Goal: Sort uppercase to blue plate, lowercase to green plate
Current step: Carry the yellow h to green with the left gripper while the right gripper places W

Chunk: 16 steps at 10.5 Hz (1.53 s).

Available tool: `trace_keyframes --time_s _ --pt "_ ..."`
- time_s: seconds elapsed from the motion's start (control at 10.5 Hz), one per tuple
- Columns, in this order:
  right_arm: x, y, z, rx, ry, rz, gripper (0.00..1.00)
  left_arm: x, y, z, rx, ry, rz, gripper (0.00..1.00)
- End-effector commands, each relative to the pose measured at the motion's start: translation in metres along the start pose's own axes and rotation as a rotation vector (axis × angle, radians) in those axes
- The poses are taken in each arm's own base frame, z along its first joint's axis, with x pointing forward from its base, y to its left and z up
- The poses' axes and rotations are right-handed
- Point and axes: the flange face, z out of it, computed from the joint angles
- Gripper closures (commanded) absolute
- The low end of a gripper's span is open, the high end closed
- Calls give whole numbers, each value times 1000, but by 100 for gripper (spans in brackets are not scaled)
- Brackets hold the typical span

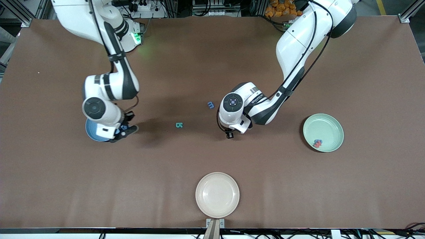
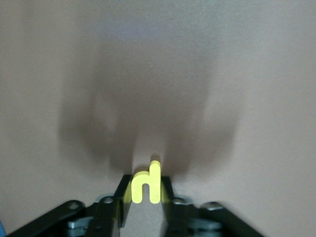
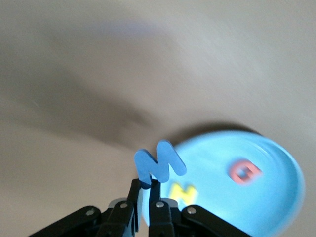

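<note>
At table centre, left pincer clamps yellow h; right pincer clamps blue W.

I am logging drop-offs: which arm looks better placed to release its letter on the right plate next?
Likely the right: the right gripper, shut on the blue W, hangs at the blue plate. The left gripper grips the yellow h down at the table, apart from the green plate.
</note>
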Motion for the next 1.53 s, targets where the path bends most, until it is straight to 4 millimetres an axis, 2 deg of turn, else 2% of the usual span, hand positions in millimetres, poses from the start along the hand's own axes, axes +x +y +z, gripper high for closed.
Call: trace_keyframes --time_s 0.0,0.19,0.29,0.48,0.57,0.76,1.05,1.15,1.24,1.43 --pt "-37 50 8 5 -71 -87 100 20 26 -9 -11 5 -48 100" --pt "-67 89 24 27 -101 -167 100 62 75 -34 -31 10 -131 100" --pt "-73 102 34 22 -111 -208 100 93 104 -48 -42 19 -179 100" --pt "-77 115 42 4 -110 -245 100 158 151 -66 -30 58 -192 100" --pt "-75 117 44 -7 -103 -256 100 189 164 -67 10 94 -164 100" --pt "-74 119 47 -14 -103 -260 100 238 170 -62 83 149 -104 100" --pt "-72 120 47 -22 -96 -255 100 313 151 -88 127 161 7 100" --pt "-70 119 47 -20 -89 -241 65 331 145 -94 144 148 36 100" --pt "-69 119 46 -19 -87 -237 47 344 143 -96 156 135 59 100" --pt "-68 118 43 -14 -86 -236 36 356 145 -99 158 133 69 100"
